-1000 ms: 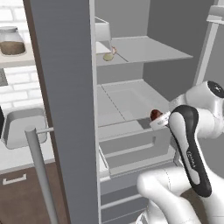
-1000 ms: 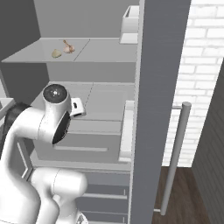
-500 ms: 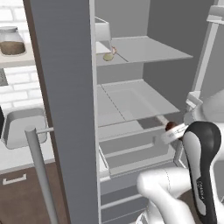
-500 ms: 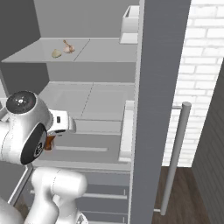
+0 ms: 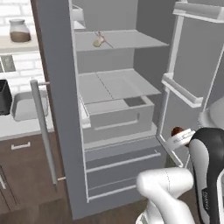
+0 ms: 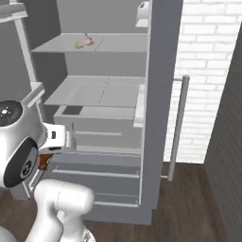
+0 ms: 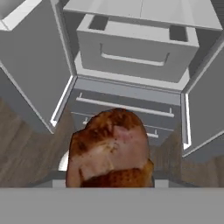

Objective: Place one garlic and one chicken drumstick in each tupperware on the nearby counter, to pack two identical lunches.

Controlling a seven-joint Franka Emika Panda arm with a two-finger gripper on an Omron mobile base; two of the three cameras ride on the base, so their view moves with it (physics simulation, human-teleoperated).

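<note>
- Left base view: fridge (image 5: 118, 131) stands open. A garlic (image 5: 98, 41) lies on the upper shelf (image 5: 127, 39); the drawer (image 5: 118, 116) below is pulled out. The chicken drumstick (image 5: 176, 131) shows as a reddish-brown blob at the arm's hand, low right, in front of the open fridge door (image 5: 192, 74). A tupperware (image 5: 28, 107) sits on the desk (image 5: 24, 127) at left, beside a black toaster (image 5: 4, 96). A jar (image 5: 19, 30) stands on the wall shelf. Small lettering on the arm's dark joint, too small to read.
- Right base view: same garlic (image 6: 81, 43) on the upper shelf. A bit of drumstick (image 6: 45, 161) peeks out under the hand, lower left.
- Hand view: drumstick (image 7: 109, 151) up close at the fingers, which are pinching it; meaty end toward the camera, fridge drawers behind it.
</note>
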